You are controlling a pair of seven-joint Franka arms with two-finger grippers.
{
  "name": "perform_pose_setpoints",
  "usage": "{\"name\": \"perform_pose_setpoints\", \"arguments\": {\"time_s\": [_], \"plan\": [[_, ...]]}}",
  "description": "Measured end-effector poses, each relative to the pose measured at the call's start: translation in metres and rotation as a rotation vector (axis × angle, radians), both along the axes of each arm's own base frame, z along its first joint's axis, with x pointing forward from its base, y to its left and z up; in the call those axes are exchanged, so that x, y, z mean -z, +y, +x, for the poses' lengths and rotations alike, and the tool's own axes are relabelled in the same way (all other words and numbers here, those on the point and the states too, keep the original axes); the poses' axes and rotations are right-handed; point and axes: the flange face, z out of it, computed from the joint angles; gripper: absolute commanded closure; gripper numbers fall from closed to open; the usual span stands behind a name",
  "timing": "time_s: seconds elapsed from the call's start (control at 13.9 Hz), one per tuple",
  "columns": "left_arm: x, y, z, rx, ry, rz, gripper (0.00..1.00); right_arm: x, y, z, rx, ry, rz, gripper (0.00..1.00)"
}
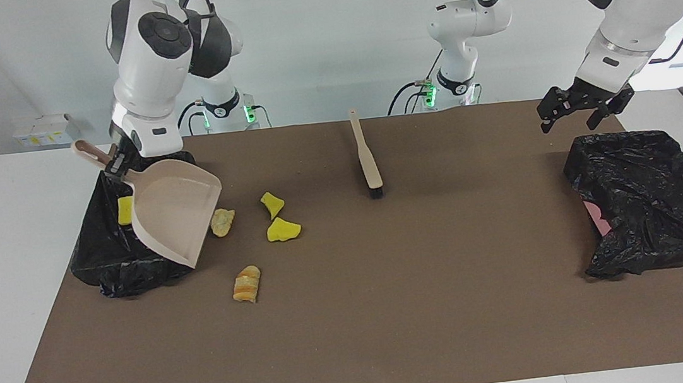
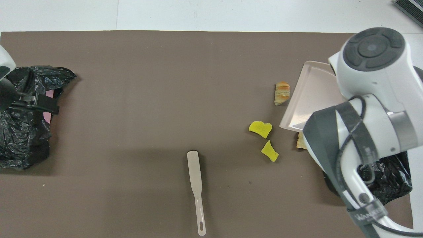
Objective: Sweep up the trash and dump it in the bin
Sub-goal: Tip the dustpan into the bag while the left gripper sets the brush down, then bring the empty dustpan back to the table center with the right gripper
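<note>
The right pincer (image 1: 115, 166) was clamped on the handle of the beige dustpan (image 1: 175, 206), which hung tilted over the black-lined bin (image 1: 100, 255) at the right arm's end of the desk (image 1: 392, 313); the fingertips themselves were mostly hidden by the wrist. The pan covered nearly all of the bin's opening, so only one yellow scrap (image 1: 125, 210) showed inside it, at the pan's edge. On the brown mat beside the bin lay a tan piece (image 1: 222, 221), partly tucked under the pan's lip, two yellow chunks (image 1: 278, 218) just past it toward the middle of the desk, and an orange-striped piece (image 1: 246, 284) farther from the robots. From overhead the right arm blocked most of the bin and the pan's handle. The brush (image 1: 366, 157) lay on the mat near the robots, apart from the scraps. The left pincer (image 1: 581, 112) waited with its fingers spread, empty, over the edge of a second black bag (image 1: 654, 203), where a pink patch showed.
</note>
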Motion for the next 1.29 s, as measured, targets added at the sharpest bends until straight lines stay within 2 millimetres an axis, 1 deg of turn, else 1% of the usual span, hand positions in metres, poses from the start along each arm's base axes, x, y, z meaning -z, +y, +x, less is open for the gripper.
{"name": "perform_pose_setpoints", "arguments": {"time_s": [0.14,0.22,0.29,0.36,0.5,0.57,0.65,0.86,1.0,1.15,1.29], "plan": [[0.0,0.0,0.0,0.002,0.002,0.0,0.0,0.024,0.045,0.007,0.173,-0.067,0.057,1.0],[0.001,0.0,0.0,0.002,0.003,0.0,0.0,0.031,0.065,0.009,0.259,-0.109,0.09,1.0],[0.001,0.0,0.0,0.002,0.004,0.0,0.0,0.034,0.082,0.009,0.339,-0.148,0.124,1.0],[0.002,0.001,0.0,0.001,0.005,0.0,0.0,0.034,0.094,0.008,0.419,-0.177,0.161,1.0],[0.002,0.001,-0.001,0.001,0.006,0.0,0.0,0.032,0.115,0.012,0.553,-0.215,0.212,1.0],[0.002,0.001,-0.001,0.002,0.007,0.0,0.0,0.035,0.13,0.016,0.614,-0.238,0.224,1.0],[0.004,0.001,-0.003,0.003,0.011,0.001,0.0,0.042,0.148,0.021,0.673,-0.251,0.239,1.0],[0.005,0.003,-0.007,0.0,0.017,0.002,0.0,0.081,0.215,0.031,0.803,-0.291,0.298,1.0],[0.005,0.003,-0.008,-0.002,0.017,0.002,0.0,0.11,0.255,0.029,0.877,-0.309,0.342,1.0],[0.005,0.003,-0.009,-0.002,0.018,0.002,0.0,0.133,0.286,0.023,0.923,-0.316,0.37,1.0],[0.005,0.003,-0.009,-0.002,0.018,0.002,0.0,0.148,0.315,0.011,0.949,-0.319,0.385,1.0]]}}
